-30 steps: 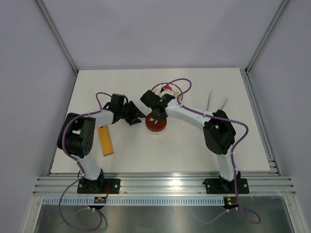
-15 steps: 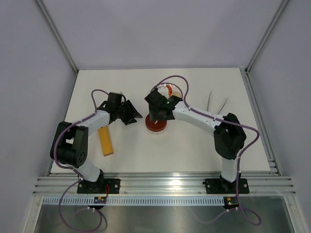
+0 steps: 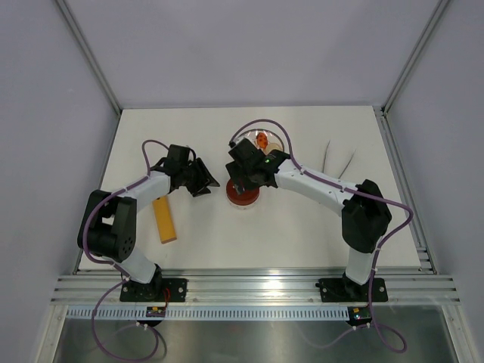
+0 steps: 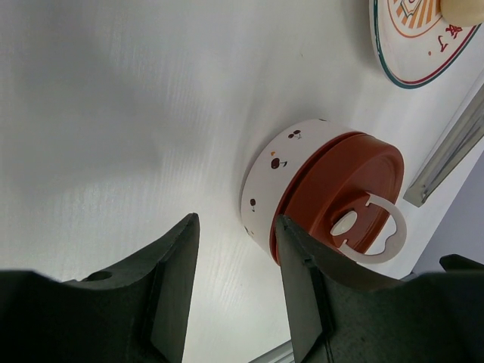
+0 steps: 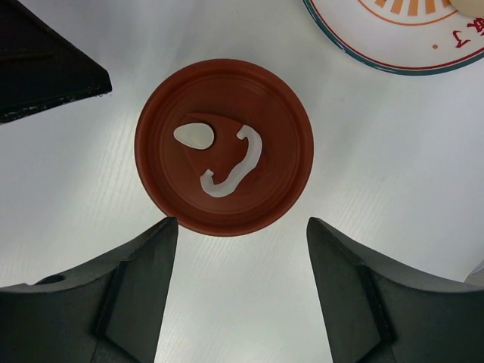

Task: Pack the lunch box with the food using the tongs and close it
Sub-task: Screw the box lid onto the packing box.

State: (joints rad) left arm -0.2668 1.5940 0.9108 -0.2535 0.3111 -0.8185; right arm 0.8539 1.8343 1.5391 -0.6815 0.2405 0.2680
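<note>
Left arm reaches inward from the desk's [image 3: 302, 234] near-left corner; left gripper [image 3: 210, 181] part-open, empty, just beside the lunch box [image 4: 265, 178]. Lunch box at mid-desk, lid [image 5: 224, 147] on. Right arm arches over it; right gripper [image 5: 240, 219] hovers above the lid, jaws wide, empty.

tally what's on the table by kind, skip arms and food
lunch box, closed: 1
plate: 1
tongs: 1
yellow bar: 1
Total: 4
</note>
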